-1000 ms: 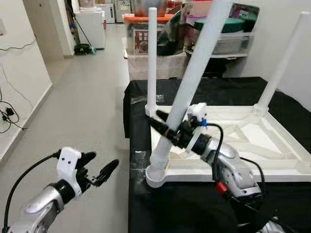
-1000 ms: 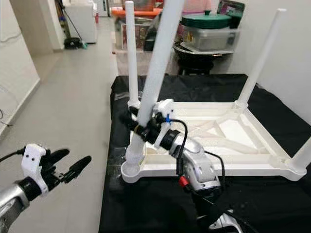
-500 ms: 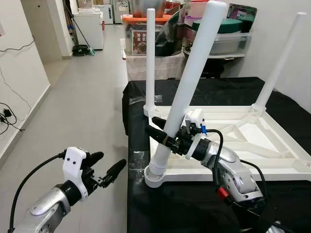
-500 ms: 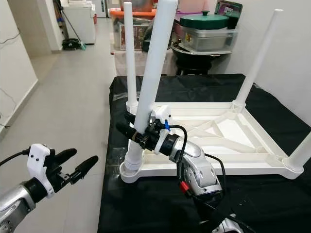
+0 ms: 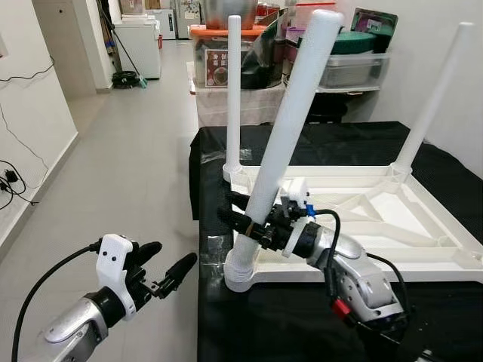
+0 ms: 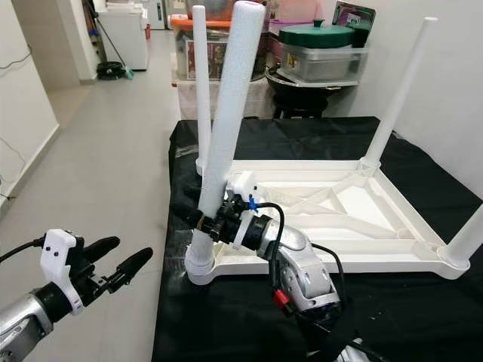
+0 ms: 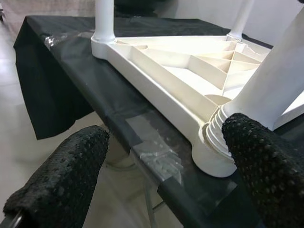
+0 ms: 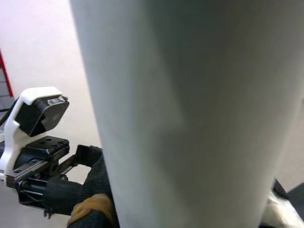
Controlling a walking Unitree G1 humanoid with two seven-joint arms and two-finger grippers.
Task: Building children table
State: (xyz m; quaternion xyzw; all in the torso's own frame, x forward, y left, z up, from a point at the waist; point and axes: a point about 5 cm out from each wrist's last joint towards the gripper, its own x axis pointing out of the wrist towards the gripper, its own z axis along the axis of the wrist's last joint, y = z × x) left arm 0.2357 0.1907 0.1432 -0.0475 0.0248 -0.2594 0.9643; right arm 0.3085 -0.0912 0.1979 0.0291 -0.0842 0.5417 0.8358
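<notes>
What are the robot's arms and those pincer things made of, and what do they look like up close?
Both arms are smooth silver shells. Each ends in a gripper with two long black fingers whose pads have a dimpled, rubbery texture. The left gripper carries a white block at the wrist, with a black cable looping back along the arm. The right gripper has a white bracket, a small blue clip, a black cable and a red tag.

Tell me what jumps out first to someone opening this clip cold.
An upside-down white table lies on black cloth, its legs pointing up. The right end effector clamps the near-corner leg, which leans tilted in its socket. The left end effector hovers open over the floor beside that corner.
</notes>
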